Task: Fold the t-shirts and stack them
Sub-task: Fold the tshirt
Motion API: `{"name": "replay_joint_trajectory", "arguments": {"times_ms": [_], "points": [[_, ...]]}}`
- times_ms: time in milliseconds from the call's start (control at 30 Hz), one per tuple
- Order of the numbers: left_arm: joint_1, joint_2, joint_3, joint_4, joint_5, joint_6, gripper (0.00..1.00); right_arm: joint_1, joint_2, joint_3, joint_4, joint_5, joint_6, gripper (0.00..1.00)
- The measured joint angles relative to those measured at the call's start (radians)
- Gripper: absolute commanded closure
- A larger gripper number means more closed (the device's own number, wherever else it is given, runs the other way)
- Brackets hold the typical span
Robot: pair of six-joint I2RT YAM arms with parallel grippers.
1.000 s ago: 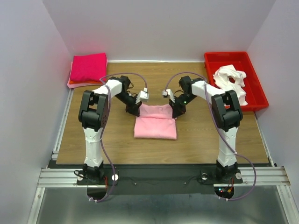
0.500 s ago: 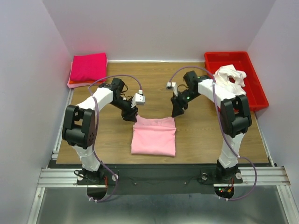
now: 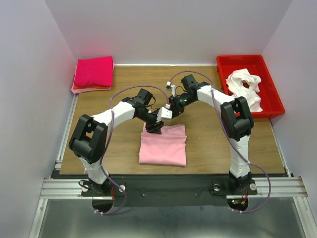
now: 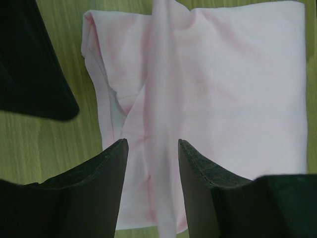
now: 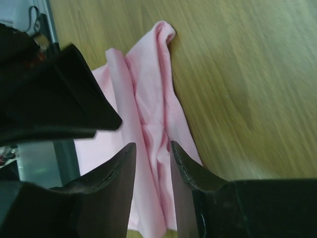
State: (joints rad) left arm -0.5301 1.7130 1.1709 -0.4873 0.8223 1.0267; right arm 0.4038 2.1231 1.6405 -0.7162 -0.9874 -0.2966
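A pale pink t-shirt lies folded into a rectangle on the wooden table, near the front middle. My left gripper hangs over the middle of its far edge. In the left wrist view the left gripper is open, its fingers either side of a raised ridge of pink cloth. My right gripper is just behind it, close to the left one. In the right wrist view the right gripper is open over wrinkled pink cloth. The dark left gripper body crowds that view.
A folded magenta shirt lies on an orange one at the back left corner. A red bin at the back right holds crumpled white shirts. White walls close in the left, back and right sides.
Both grippers left the shirt's far corners and came together over the middle of its far edge. The shirt slid toward the front edge and now lies flat.
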Motion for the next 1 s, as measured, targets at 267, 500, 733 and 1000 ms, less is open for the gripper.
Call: {"name": "replay_joint_trajectory", "arguments": {"times_ms": [267,500,733,1000], "points": [[-0.032,0.051,0.000,0.082,-0.043,-0.040,0.50,0.042,0.070,-0.048,0.142,-0.018,0.149,0.64],[-0.058,0.093,0.000,0.071,-0.044,-0.030,0.50,0.042,0.143,-0.080,0.212,-0.047,0.225,0.65],[-0.073,0.106,0.000,0.044,-0.037,-0.011,0.61,0.043,0.143,-0.103,0.255,-0.062,0.241,0.66],[-0.076,0.138,0.002,0.015,-0.036,0.001,1.00,0.043,0.143,-0.120,0.274,-0.071,0.241,0.66]]}}
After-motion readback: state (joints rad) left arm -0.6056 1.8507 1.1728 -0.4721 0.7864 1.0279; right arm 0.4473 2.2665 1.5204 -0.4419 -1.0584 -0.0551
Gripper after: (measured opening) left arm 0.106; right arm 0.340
